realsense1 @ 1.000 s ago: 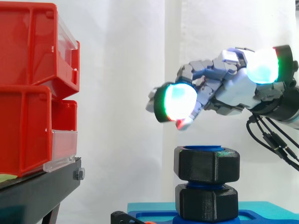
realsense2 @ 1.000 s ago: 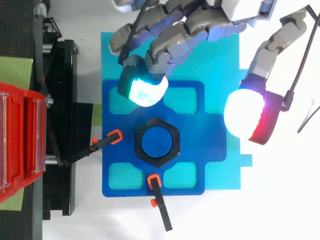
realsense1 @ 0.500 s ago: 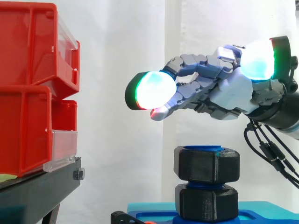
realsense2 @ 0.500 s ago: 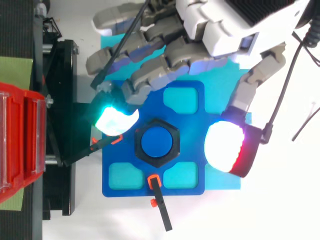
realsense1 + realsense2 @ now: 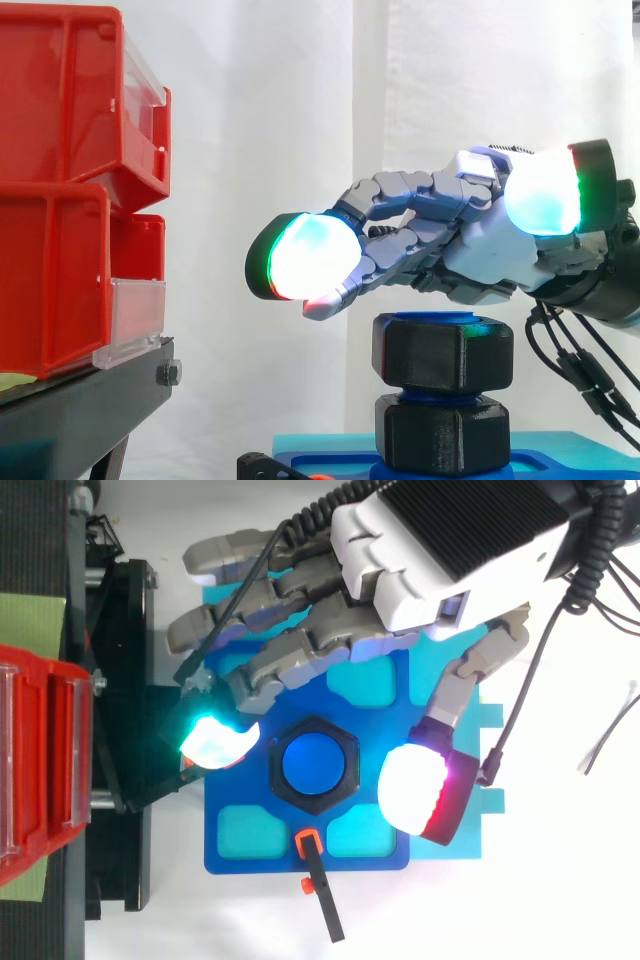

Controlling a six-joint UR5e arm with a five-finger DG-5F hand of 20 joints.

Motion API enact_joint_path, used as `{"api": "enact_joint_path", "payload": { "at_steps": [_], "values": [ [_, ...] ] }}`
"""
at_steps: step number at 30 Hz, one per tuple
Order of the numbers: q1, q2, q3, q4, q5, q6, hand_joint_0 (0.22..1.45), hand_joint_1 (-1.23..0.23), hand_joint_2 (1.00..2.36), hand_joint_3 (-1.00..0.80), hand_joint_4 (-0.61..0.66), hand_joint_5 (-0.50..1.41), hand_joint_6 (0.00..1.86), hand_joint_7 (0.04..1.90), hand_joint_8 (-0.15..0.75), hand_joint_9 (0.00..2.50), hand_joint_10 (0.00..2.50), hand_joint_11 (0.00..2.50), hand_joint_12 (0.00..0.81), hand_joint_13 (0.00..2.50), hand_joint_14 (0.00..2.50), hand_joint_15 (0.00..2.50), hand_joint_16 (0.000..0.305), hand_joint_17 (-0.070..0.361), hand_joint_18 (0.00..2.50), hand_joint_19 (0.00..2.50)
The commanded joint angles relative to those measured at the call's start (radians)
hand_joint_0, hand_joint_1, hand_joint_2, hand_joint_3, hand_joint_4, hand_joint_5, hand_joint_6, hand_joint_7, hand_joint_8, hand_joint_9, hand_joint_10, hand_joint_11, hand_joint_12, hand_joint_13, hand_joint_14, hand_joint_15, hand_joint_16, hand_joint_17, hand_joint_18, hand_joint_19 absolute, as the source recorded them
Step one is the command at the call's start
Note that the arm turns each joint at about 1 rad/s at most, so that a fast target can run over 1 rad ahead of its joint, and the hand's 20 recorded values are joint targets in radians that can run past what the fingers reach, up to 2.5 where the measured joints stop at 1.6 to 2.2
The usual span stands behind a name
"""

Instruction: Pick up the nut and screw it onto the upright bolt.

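The hand [image 5: 440, 550] has dropped lower and reached farther across, just above the nut [image 5: 443, 352]. Its fingers [image 5: 290, 660] are spread wide, holding nothing. The nut sits on the upright bolt [image 5: 315, 765], midway between the blue plate's [image 5: 250, 865] edges.

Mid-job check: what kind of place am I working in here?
Probably a lab test bench rather than a factory line: a white curtain backs it, red bins sit on a black stand, and a blue fixture plate holds the bolt.
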Motion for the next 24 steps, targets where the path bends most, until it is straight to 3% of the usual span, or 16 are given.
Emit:
{"api": "enact_joint_path", "payload": {
  "at_steps": [1, 11, 24],
  "values": [
    [0.000, -0.006, 0.000, 0.010, -0.003, 0.002, 0.43, -0.26, 1.00, -0.50, 0.13, -0.22, 0.50, 0.58, 0.213, 0.25, 0.00, 0.00, 0.362, 0.06, 0.00, 0.00, 0.046, 0.105, 0.00, 0.00],
    [-0.009, -0.006, -0.001, -0.039, -0.007, -0.010, 0.43, -0.25, 1.00, -0.50, 0.16, -0.20, 0.50, 0.67, 0.226, 0.27, 0.00, 0.00, 0.364, 0.07, 0.00, 0.00, 0.047, 0.105, 0.00, 0.00],
    [-0.003, -0.006, -0.001, -0.110, -0.007, -0.019, 0.44, -0.26, 1.00, -0.50, 0.21, -0.17, 0.50, 0.82, 0.250, 0.33, 0.00, 0.00, 0.369, 0.12, 0.00, 0.00, 0.047, 0.106, 0.00, 0.00]
  ]
}}
